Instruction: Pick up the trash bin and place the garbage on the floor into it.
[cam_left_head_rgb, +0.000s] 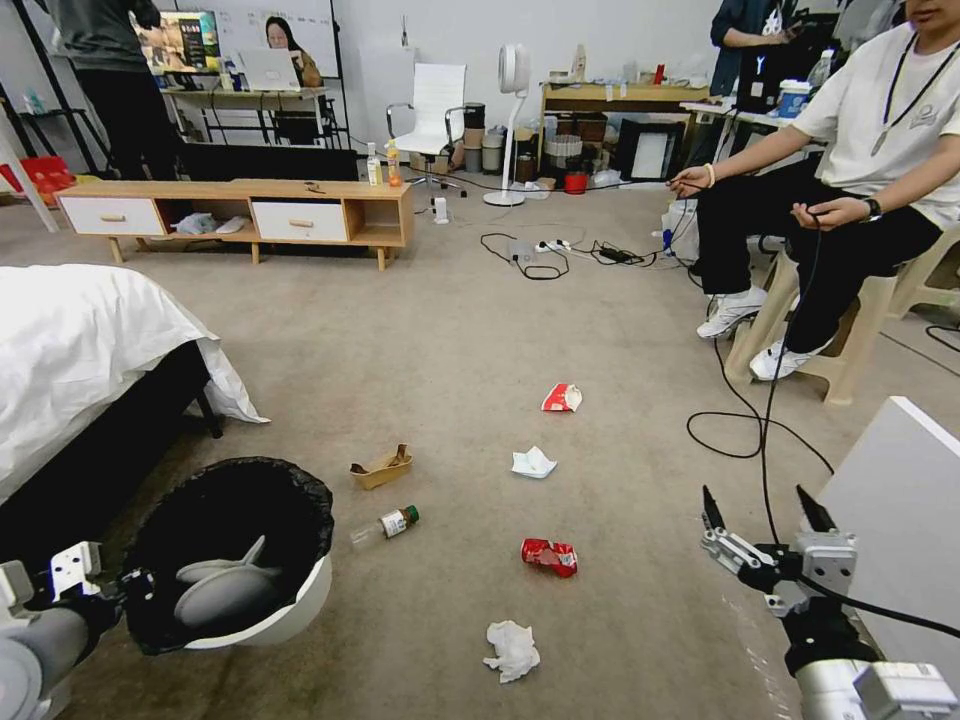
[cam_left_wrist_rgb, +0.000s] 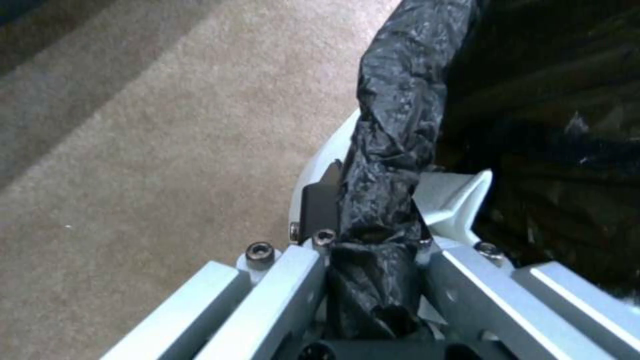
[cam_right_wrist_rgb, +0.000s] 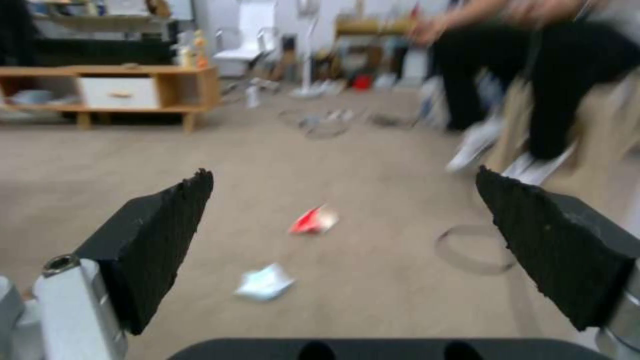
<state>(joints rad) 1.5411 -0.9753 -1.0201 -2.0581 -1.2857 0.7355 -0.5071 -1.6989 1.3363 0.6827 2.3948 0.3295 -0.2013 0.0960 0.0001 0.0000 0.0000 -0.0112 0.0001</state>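
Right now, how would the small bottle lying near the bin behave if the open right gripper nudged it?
The bottle lies on its side on the carpet, so it would probably roll. It looks clear and mostly empty, likely light. The right gripper hangs open, well away from it.

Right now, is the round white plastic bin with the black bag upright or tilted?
Tilted. The left gripper clamps the trash bin at its rim, its mouth facing the head camera.
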